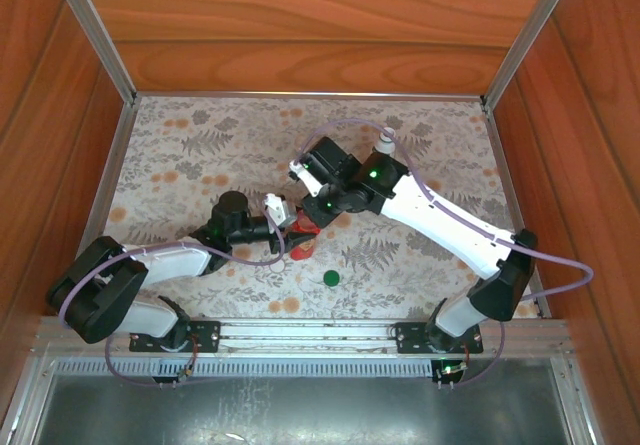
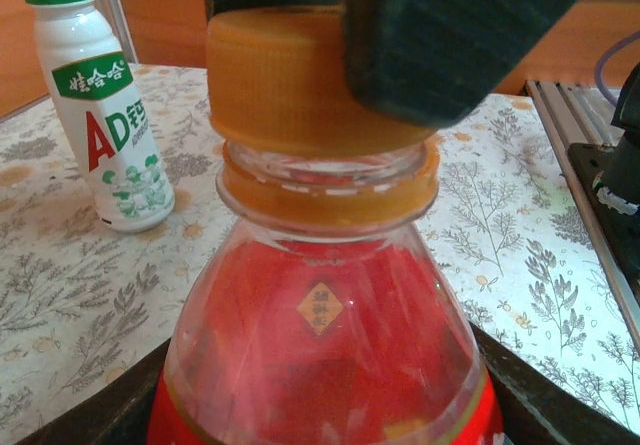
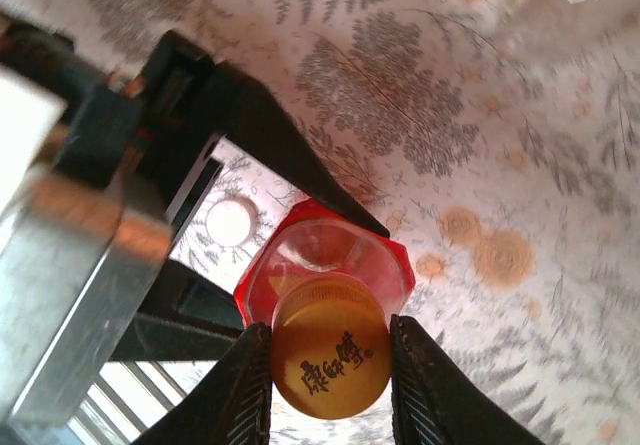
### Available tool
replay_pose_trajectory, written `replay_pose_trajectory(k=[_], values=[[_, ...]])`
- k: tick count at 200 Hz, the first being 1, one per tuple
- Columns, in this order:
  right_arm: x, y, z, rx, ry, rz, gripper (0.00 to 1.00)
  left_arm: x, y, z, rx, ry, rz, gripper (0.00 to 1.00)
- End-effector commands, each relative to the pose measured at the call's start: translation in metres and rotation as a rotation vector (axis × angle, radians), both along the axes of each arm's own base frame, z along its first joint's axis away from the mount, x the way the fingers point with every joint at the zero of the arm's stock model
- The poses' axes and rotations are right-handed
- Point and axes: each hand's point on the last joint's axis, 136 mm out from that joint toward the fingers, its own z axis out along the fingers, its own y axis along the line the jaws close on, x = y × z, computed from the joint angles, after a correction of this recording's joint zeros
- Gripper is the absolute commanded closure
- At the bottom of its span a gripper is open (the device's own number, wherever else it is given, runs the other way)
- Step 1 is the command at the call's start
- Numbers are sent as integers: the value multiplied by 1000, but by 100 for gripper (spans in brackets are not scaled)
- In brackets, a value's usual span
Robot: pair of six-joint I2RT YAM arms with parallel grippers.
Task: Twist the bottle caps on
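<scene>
— Orange cap (image 3: 330, 360) sits on the red bottle (image 3: 330, 240), centre of the overhead frame; our right hand (image 3: 330, 370) pinches it from above.
— Our left hand (image 1: 290, 227) clamps the upright body; we should twist about that vertical axis.

Middle bottle (image 1: 303, 231) at tabletop (image 1: 180, 155) centre, screw cap (image 3: 330, 360) on its neck, shorter bottle (image 1: 384, 144) behind to the right, loose cap (image 1: 331, 277) in front.

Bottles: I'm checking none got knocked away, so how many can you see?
2. The red bottle is gripped by the left gripper mid-table, with the right gripper on its orange cap. The white bottle stands upright farther back. Another may be hidden.
</scene>
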Motion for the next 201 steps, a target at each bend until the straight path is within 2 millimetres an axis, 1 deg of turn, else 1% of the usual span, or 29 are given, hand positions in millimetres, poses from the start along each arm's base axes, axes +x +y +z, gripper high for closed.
replay_pose_trajectory(k=[1, 30, 46, 59, 67, 80, 90, 95, 102, 113, 126, 139, 149, 166, 173, 185, 195, 201], values=[[13, -23, -29, -127, 27, -292, 99, -7, -7, 8, -13, -40, -65, 40], [16, -16, -19, -112, -8, -254, 96, -9, -4, 8, -12, -41, -56, 40], [14, -8, -11, -82, -7, -208, 90, -10, -2, 8, -13, -46, -50, 40], [14, 2, -2, -43, -22, -138, 81, -10, -1, 8, -11, -47, -45, 40], [13, 7, 4, -20, -37, -100, 74, -10, -2, 7, -6, -45, -47, 40], [14, 10, 16, 11, -69, -62, 63, -11, -2, 5, -2, -32, -56, 40], [9, 13, 24, 39, -83, 6, 54, -13, -2, 3, 0, -25, -62, 40], [6, 14, 27, 49, -92, 36, 51, -13, -2, 3, 2, -24, -63, 40], [3, 13, 31, 60, -104, 67, 47, -13, -2, 2, 4, -22, -63, 40], [-2, 9, 36, 66, -124, 112, 45, -14, -1, 2, 4, -22, -67, 40], [-3, 3, 39, 56, -163, 148, 44, -16, -1, 2, 4, -21, -72, 40], [-3, -3, 42, 43, -211, 190, 38, -18, 0, 3, 2, -26, -81, 40], [-4, -6, 44, 34, -245, 232, 37, -20, 0, 4, 0, -24, -93, 40], [-15, -9, 43, 21, -293, 395, 35, -25, 0, 3, -1, -27, -117, 40], [-22, -10, 43, 17, -320, 495, 32, -26, 0, 2, -1, -26, -124, 40], [-31, -14, 39, 3, -361, 648, 29, -29, 1, 1, 1, -28, -137, 40], [-40, -19, 33, -1, -363, 764, 25, -31, 1, 0, 2, -31, -141, 40], [-44, -20, 31, 2, -359, 816, 25, -31, 1, 0, 4, -33, -143, 40]])
